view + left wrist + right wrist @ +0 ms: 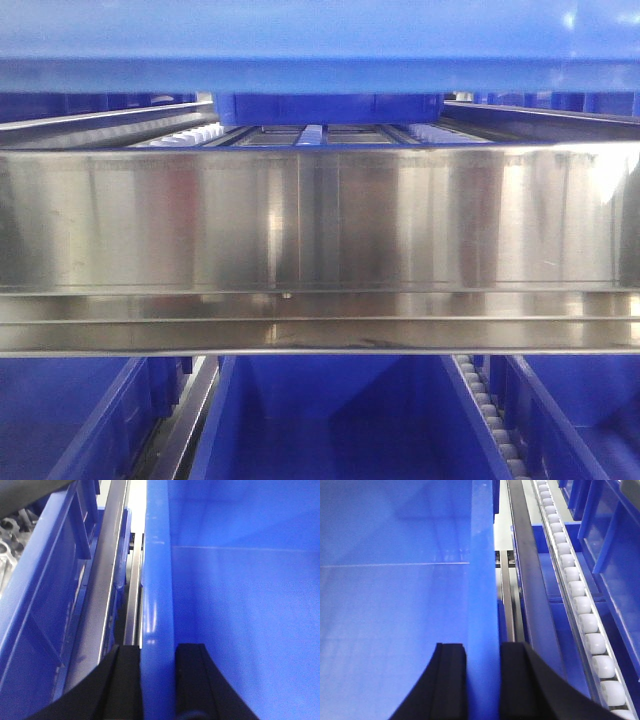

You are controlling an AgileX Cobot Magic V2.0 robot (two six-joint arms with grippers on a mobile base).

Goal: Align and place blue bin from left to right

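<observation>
The blue bin [320, 40] fills the top of the front view from edge to edge, close to the camera. In the left wrist view my left gripper [158, 650] is shut on the bin's left rim [156, 580], one black finger [127, 680] outside the wall and the other inside. In the right wrist view my right gripper [483, 647] is shut on the right rim [482, 555] in the same way. The bin's smooth inside [395, 605] holds nothing that I can see. Neither gripper shows in the front view.
A shiny steel shelf beam [320, 220] crosses the front view, with a smaller blue crate [330, 108] behind it and open blue crates [330, 420] below. White roller tracks [580, 605] and steel rails [107, 580] flank the bin. Other blue crates [45, 605] stand close beside.
</observation>
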